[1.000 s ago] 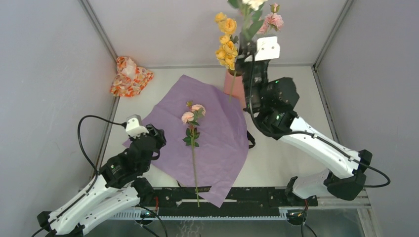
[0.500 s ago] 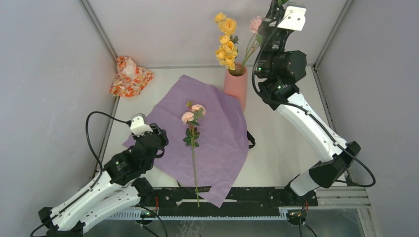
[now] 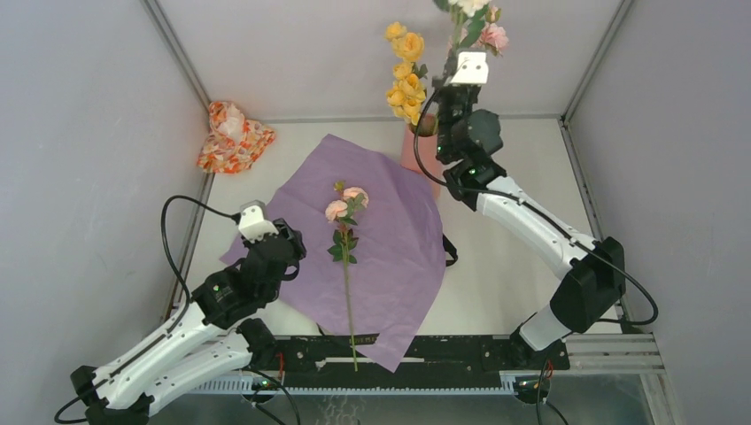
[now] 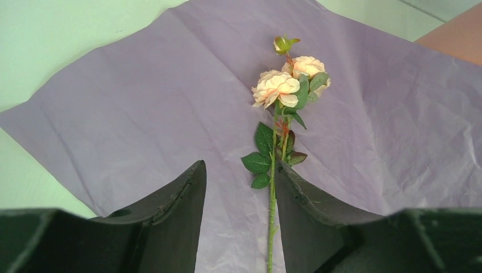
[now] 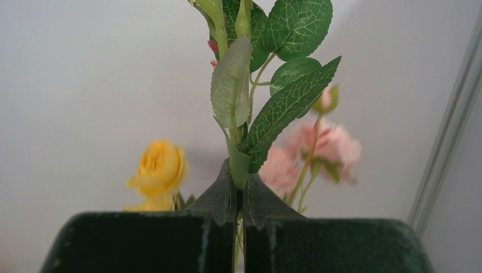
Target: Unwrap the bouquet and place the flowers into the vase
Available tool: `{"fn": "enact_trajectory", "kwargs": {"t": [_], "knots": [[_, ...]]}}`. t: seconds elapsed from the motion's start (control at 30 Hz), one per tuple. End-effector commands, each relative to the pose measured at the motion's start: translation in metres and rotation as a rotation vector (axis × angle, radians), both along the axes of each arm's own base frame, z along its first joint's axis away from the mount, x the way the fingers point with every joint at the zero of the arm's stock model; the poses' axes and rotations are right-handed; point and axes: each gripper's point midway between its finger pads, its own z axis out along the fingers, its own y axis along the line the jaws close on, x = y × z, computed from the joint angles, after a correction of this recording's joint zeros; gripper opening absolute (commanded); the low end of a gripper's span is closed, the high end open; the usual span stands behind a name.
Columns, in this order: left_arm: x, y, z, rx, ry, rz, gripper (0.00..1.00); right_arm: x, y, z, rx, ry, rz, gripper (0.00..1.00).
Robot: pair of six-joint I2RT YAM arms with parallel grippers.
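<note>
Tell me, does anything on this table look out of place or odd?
One rose stem lies flat on the spread purple paper, its cut end poking past the table's near edge, while yellow flowers already stand in the vase. Nothing looks spilled or broken.

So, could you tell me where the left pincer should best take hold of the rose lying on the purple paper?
Probably the bare lower stem of the rose, below its leaves, from straight above: it lies flat on the purple paper, with bare paper either side.
</note>
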Motion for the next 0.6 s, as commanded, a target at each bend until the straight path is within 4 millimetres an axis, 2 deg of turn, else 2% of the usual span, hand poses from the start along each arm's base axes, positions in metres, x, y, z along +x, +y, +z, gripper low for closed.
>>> {"fn": "enact_trajectory", "kwargs": {"t": [0.0,0.2,0.57], "knots": [[0.004,-0.009,0.01,-0.052,-0.031,-0.012,0.53,-0.003,0.001,-0.021,0.044,0.021,0.058,0.0],[0.004,-0.012,0.007,-0.059,-0.021,-0.021,0.53,0.01,0.024,-0.087,0.027,0.181,0.104,0.0],[0.004,-0.013,0.001,-0.055,-0.01,-0.022,0.53,0.016,0.053,-0.169,-0.044,0.388,0.111,0.0]]}}
